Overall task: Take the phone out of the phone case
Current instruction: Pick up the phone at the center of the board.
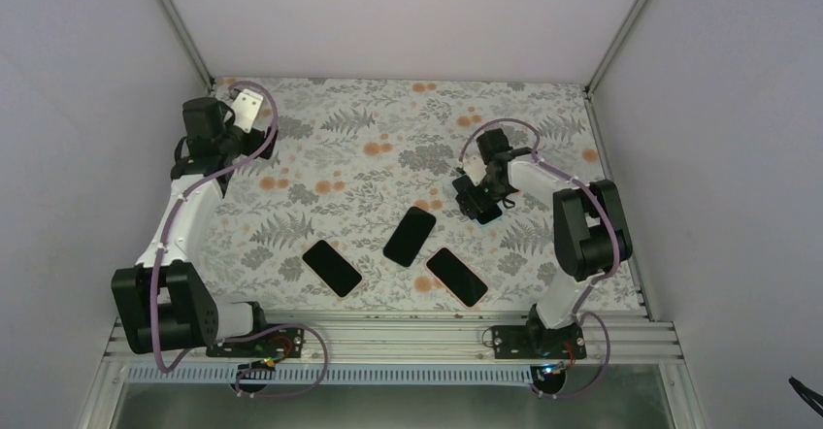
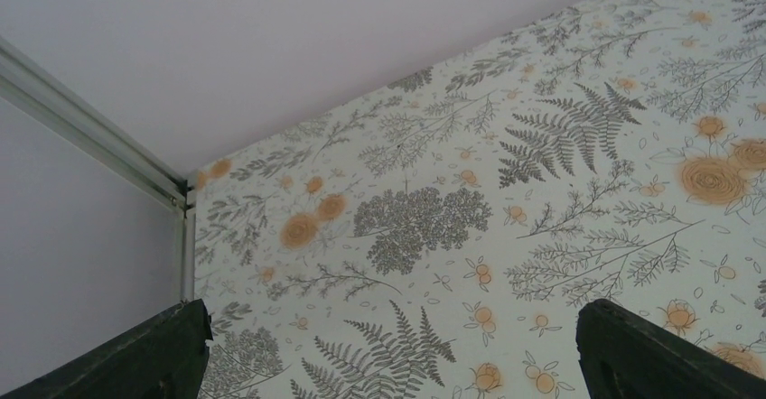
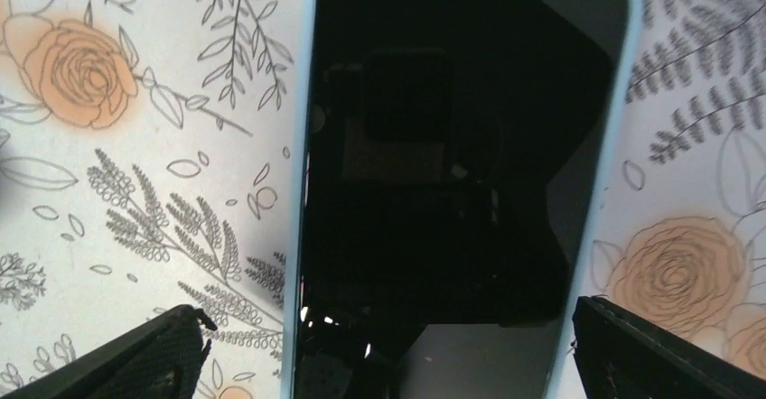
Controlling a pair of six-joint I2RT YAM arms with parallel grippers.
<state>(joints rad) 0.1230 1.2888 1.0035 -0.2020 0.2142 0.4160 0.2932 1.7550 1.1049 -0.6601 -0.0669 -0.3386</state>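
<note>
A black phone [image 3: 452, 182] in a light blue case [image 3: 296, 236] lies screen up on the floral tablecloth. In the top view it [image 1: 488, 214] lies right of centre, mostly hidden under my right gripper [image 1: 478, 199]. My right gripper [image 3: 388, 363] is open, low over the phone, its fingers [image 3: 135, 363] standing apart on either side of the case without touching it. My left gripper [image 1: 254, 118] is open and empty at the far left corner, with only tablecloth between its fingertips [image 2: 135, 363].
Three black phones lie near the front: left [image 1: 331, 267], middle [image 1: 409, 235] and right [image 1: 456, 276]. White walls enclose the table on three sides. An aluminium rail [image 1: 388, 337] runs along the near edge.
</note>
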